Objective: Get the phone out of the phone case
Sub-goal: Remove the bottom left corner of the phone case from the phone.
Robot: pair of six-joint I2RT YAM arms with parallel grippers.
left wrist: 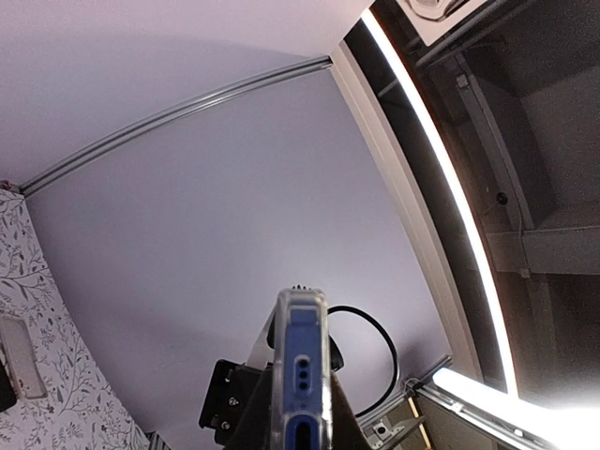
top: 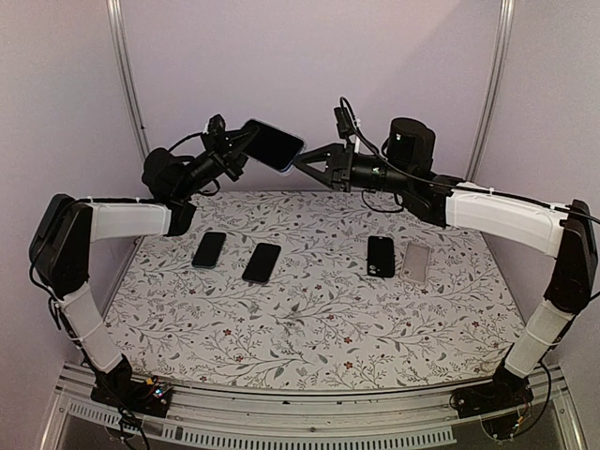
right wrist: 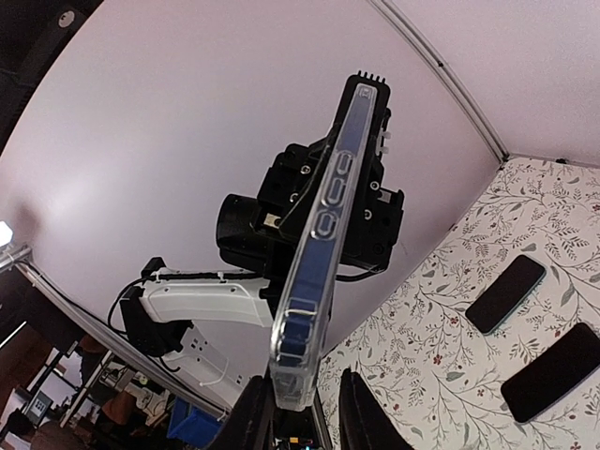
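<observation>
The phone [left wrist: 300,375] runs off the left wrist view's bottom edge.

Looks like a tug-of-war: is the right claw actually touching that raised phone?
Touching. Right wrist view: the cased phone's end sits between the right gripper's fingers, against one.

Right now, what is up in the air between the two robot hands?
The cased phone, gripped at one end by the left gripper, with the right gripper part open at the other; the top view shows it.

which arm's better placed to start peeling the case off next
Probably right: the right gripper flanks the free end of the cased phone, where the clear lip could be pried, while the left gripper clamps the opposite end as an anchor.
</observation>
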